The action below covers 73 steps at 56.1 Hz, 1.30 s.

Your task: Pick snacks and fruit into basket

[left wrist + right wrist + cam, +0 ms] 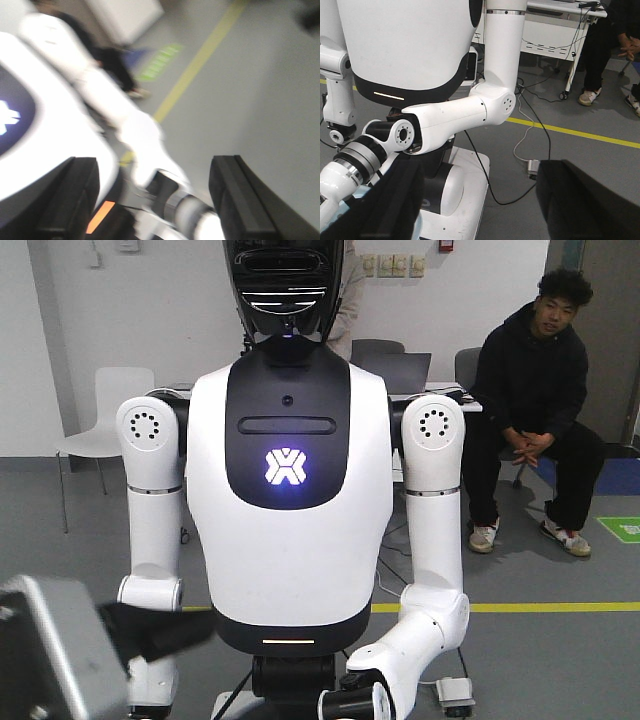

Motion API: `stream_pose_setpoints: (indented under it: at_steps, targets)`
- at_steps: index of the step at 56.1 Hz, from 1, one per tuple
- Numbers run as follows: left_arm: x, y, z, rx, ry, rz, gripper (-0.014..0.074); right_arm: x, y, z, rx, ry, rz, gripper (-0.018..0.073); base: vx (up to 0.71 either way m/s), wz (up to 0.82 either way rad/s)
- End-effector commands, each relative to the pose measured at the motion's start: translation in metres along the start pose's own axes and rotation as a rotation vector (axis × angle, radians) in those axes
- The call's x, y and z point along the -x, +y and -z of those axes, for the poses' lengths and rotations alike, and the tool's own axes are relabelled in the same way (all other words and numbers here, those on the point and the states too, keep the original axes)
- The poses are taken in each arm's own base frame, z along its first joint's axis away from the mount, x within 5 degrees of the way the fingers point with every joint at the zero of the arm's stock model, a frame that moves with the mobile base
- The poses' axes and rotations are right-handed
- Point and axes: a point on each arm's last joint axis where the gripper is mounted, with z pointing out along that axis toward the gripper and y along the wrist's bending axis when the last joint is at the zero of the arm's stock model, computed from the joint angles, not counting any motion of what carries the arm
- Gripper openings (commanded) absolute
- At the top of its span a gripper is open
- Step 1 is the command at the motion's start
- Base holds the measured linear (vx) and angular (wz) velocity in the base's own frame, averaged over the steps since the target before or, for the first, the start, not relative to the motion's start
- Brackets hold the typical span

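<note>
Left hand [152, 167] and right hand [480, 170] both gape empty, aimed at a white humanoid robot [288, 470]; snacks, fruit and basket are out of view, so picking seems unstarted

1. We can read only one sign: a glowing white X-shaped logo [285, 466] on the dark chest of the robot [290, 570], centre of the front view.
2. The green floor sticker [622, 529], right edge, carries white marks too small for us to read.
</note>
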Motion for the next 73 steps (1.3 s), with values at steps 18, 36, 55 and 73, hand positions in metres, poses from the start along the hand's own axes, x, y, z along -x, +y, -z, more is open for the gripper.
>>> stream_pose_setpoints:
  at_steps: [18,36,55,73]
  targets:
    - [-0.007,0.004,0.022,0.060,-0.020,0.092,0.0573,0.016,-0.004,0.003,-0.035,-0.102,0.008,0.0532,0.00,0.00]
    - [-0.007,0.003,0.021,0.052,-0.019,0.092,0.0573,0.016,-0.004,0.003,-0.035,-0.102,0.008,0.0532,0.00,0.00]
    - [-0.005,0.009,0.023,0.114,-0.037,0.025,0.0571,0.016,-0.004,0.003,-0.035,-0.102,0.007,0.0532,0.00,0.00]
    - [-0.010,0.026,0.079,0.250,-0.233,0.098,0.0493,0.016,-0.004,0.003,-0.035,-0.102,0.007,0.0532,0.00,0.00]
